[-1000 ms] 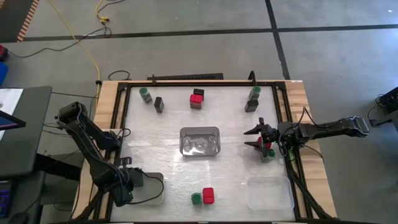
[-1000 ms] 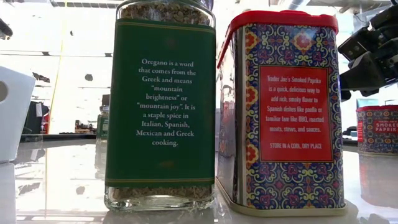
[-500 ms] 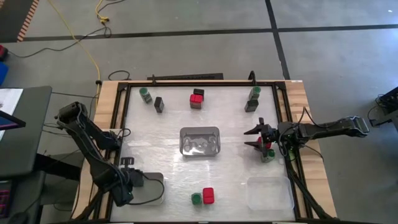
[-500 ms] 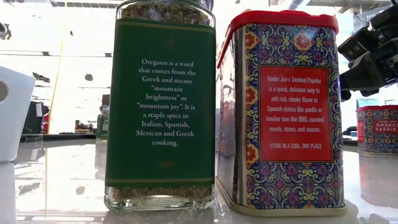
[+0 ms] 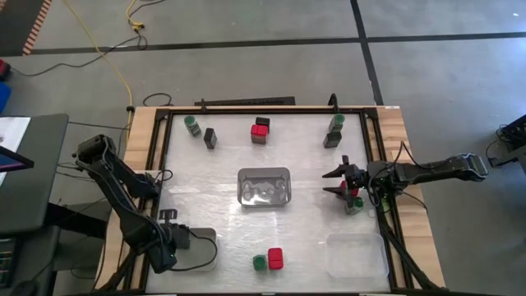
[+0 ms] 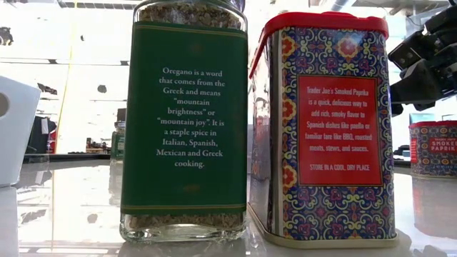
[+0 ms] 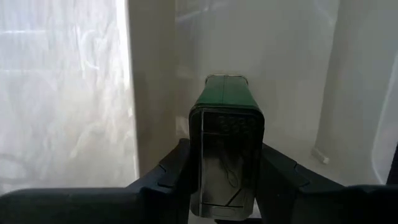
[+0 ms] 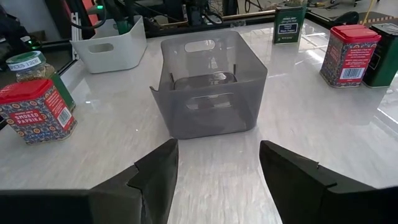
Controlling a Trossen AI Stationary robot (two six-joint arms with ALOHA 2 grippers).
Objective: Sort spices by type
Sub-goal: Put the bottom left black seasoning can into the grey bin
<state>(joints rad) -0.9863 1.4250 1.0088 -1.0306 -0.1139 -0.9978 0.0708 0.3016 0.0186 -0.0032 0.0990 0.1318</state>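
The left gripper [image 7: 225,186] sits inside the white rectangular plastic bin [image 5: 205,240] at the desk's near left corner, and its fingers [image 7: 171,177] are closed narrowly on a dark green rectangular spice tin with a glossy black front [image 7: 226,155] — the tin stands upright between them, close to the bin's pale walls. The step in hand looks like setting this tin down in its bin; to do it well the arm should lower until the base rests on the bin floor, then part the fingers only enough to clear the sides, and lift straight up so the tin is not tipped against the wall. The right gripper [image 5: 343,187] hovers by the desk's right edge with its fingers [image 8: 155,171] spread wide and holding nothing; a red-topped patterned paprika tin and a green-lidded jar [image 5: 353,202] stand just beside it. Ahead of it sits the grey translucent plastic bin [image 5: 264,187] at mid-desk. Other spices wait well apart — a round green-lidded oregano jar [image 5: 260,262] touching a red-topped boxy tin [image 5: 275,258] at the near edge.
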